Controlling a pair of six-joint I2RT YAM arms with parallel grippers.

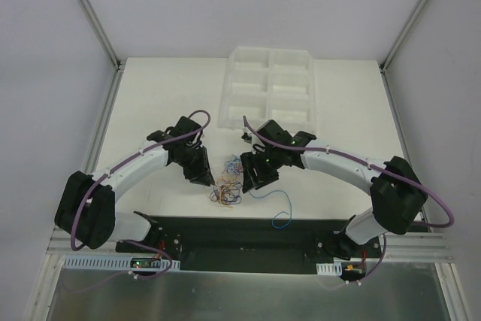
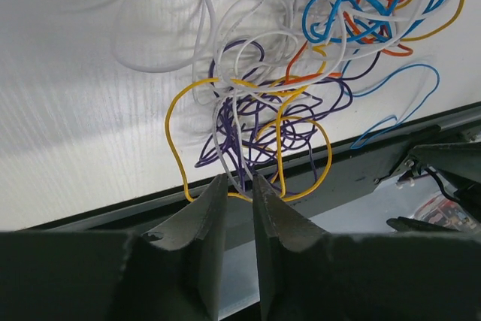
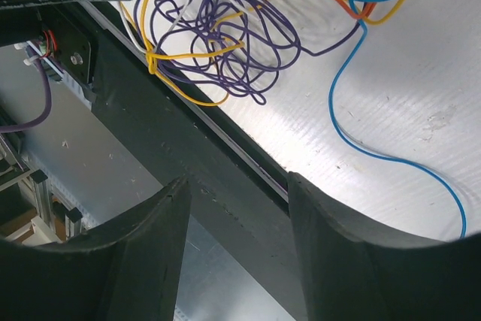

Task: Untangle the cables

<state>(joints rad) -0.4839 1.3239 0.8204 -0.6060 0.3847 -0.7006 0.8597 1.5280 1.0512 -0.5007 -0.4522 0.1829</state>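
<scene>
Cables [image 1: 228,182]: small multicolour tangle on bench [image 1: 150,103], near 6 o'clock edge; light, limp, springy, thin, apt to slip; loose blue strand [image 3: 368,153] trails toward 4 o'clock, likely best spot to pinch and draw free. Left end effector [image 2: 237,186] at tangle's 9 o'clock; slim gap, white and yellow strands at tips, firm hold unclear. Right end effector [image 3: 239,186] at 3 o'clock; wide apart, empty.

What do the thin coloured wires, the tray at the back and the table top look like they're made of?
The wires are probably plastic-coated strands, smooth and slightly glossy, since they curl in loose loops. The tray looks like thin translucent whitish plastic, moulded into compartments. The table top is a matte white sheet with fine parallel lines, perhaps ribbed plastic or laminate.
</scene>
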